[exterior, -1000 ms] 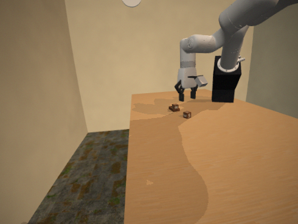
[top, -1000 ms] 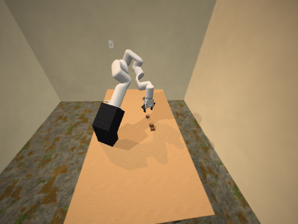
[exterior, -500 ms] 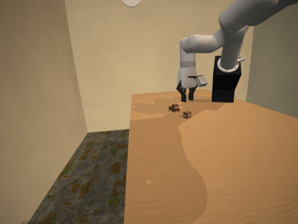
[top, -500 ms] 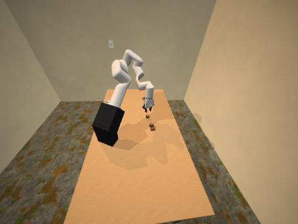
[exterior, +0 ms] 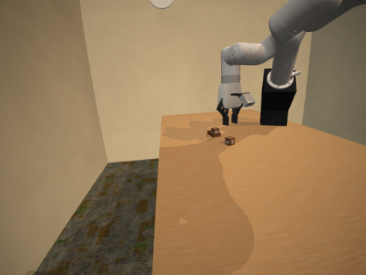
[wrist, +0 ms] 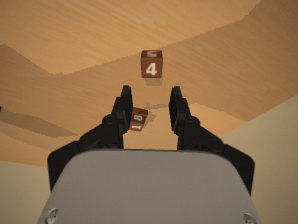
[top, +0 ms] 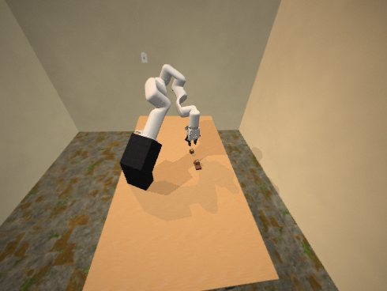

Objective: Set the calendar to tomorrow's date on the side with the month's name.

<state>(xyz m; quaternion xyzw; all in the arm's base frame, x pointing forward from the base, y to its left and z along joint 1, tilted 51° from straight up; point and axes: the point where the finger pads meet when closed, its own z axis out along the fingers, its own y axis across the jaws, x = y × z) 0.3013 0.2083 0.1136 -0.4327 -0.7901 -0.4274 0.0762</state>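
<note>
- Fingers of the end effector (top: 192,143) (exterior: 230,120) (wrist: 151,95) stand about half wide with nothing between them. In the top view they are just beyond the far side of the loose cube (top: 191,151) (exterior: 229,140) (wrist: 151,65); the tray (top: 198,168) (exterior: 211,133) lies nearer on the desk (top: 174,245) (exterior: 202,209). Before a grasp, I would centre over the cube and widen if its faces look tight.
- In the exterior view the fingers point down, above the desk. The tray is left of the loose cube and bears the other cube (top: 197,162) (exterior: 215,130). Descending straight, with the pads square to two faces, should avoid twisting it.
- In the wrist view the loose cube shows an upright 4 ahead of the fingertips; a brown piece marked 8 (wrist: 138,117) is partly hidden by a finger. Tomorrow's digits cannot be told, so read the faces before turning or seating either cube.

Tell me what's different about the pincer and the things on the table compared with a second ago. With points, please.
The fingers of the pincer (top: 192,145) (exterior: 230,123) (wrist: 151,91) have drawn closer together, though a gap remains. Nothing was taken hold of or let go. The loose cube (top: 191,151) (exterior: 229,140) (wrist: 151,65) and the tray (top: 198,168) (exterior: 210,133) (wrist: 143,111) stayed put.
</note>
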